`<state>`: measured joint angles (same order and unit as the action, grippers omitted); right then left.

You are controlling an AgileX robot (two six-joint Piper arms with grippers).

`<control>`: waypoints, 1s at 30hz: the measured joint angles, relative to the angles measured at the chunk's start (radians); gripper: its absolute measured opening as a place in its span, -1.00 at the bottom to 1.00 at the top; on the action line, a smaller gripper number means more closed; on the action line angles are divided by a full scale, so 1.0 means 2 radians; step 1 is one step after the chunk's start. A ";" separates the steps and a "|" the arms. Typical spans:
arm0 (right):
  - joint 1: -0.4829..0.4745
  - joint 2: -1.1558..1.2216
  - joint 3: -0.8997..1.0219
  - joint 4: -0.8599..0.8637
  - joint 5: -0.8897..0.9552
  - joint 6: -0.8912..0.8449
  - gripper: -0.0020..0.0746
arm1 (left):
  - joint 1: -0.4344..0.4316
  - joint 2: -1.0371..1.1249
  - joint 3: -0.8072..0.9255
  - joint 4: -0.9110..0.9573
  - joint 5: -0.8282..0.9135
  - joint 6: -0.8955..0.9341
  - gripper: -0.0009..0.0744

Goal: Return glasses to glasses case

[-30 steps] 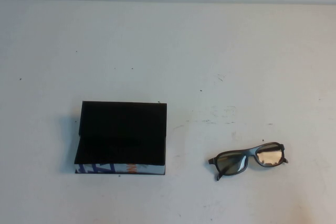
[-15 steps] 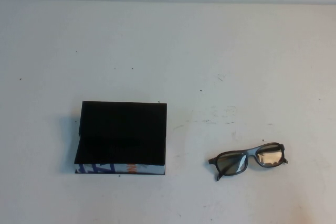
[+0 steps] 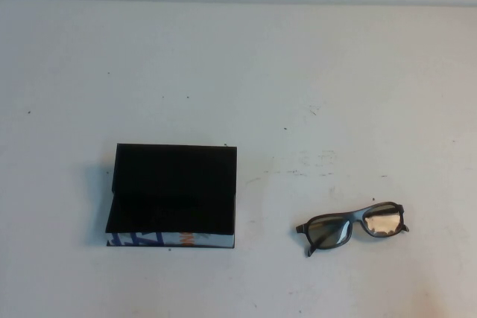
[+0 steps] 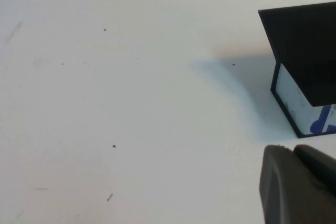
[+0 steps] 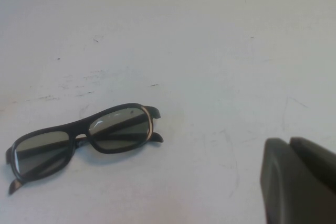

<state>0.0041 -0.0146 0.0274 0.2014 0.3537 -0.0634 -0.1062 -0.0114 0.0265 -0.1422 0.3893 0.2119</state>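
Your glasses [image 3: 352,227] look light, thin and slippery on the bench [image 3: 298,72], so pinch the bridge gently with the right pincer [image 5: 299,182]; it and the left pincer are closed, both raised above the bench beside their targets, case [image 3: 173,195] apart.

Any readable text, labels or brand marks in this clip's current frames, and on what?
None can be read.
glasses case: blue and orange print on its white front edge, too blurred to read.
glasses: no marking visible.
left gripper near the case and right gripper near the glasses: no labels.
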 joint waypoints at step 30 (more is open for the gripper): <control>0.000 0.011 -0.024 0.353 -0.052 0.000 -0.98 | 0.000 0.000 0.000 0.000 0.000 0.000 -0.99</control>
<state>0.0041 0.0079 -0.0200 0.9080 0.2488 -0.0634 -0.1062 -0.0114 0.0265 -0.1422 0.3893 0.2119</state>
